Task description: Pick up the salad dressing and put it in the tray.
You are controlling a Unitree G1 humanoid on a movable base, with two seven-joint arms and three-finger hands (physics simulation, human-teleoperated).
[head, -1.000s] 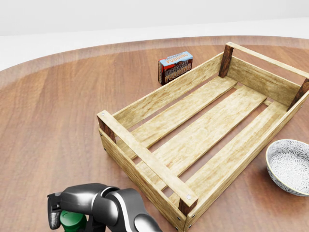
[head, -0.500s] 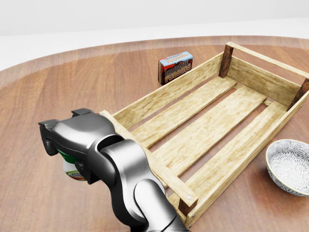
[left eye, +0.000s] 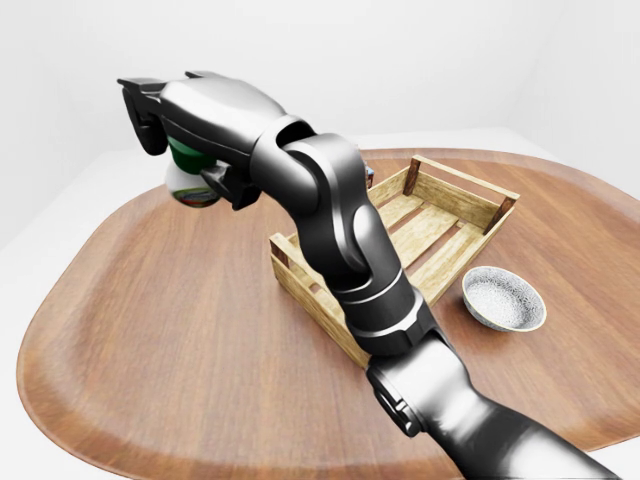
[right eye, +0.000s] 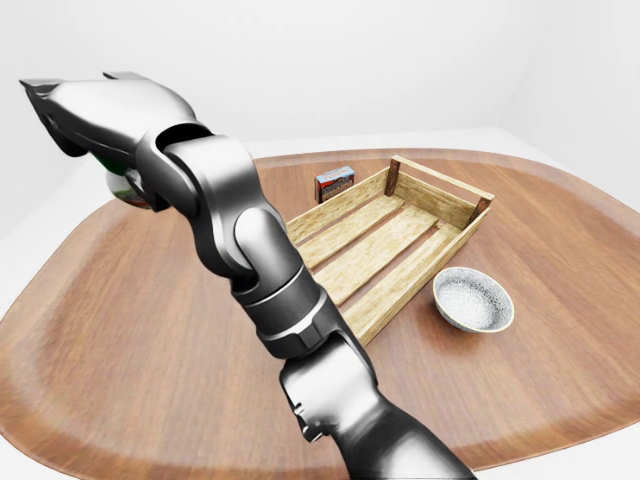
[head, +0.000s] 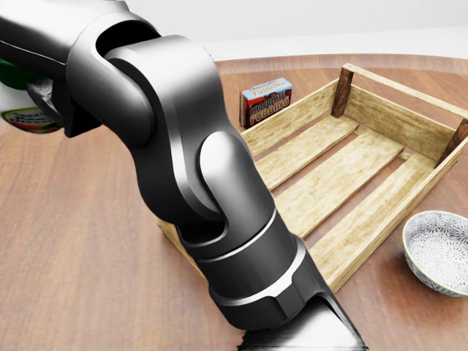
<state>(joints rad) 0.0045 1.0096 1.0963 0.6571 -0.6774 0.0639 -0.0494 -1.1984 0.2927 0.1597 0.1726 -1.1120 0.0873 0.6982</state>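
The salad dressing (left eye: pixel 190 186) is a small white bottle with a green cap and a coloured label. My right hand (left eye: pixel 185 165) is shut on it and holds it high above the table, at the upper left of the left-eye view and to the left of the tray. In the head view only the bottle's lower part (head: pixel 22 115) shows at the left edge. The wooden slatted tray (head: pixel 300 110) lies with nothing in it at the right of the head view, its near left end hidden behind my forearm. My left hand does not show.
A chocolate pudding box (head: pixel 266 101) stands just beyond the tray's far long wall. A patterned white bowl (head: pixel 439 250) sits to the right of the tray well in from the table's edge. The round wooden table (left eye: pixel 160 320) spreads wide to the left.
My right hand has lifted the bottle from low at the head view's bottom left up to its top left. The arm now fills the middle of that view.
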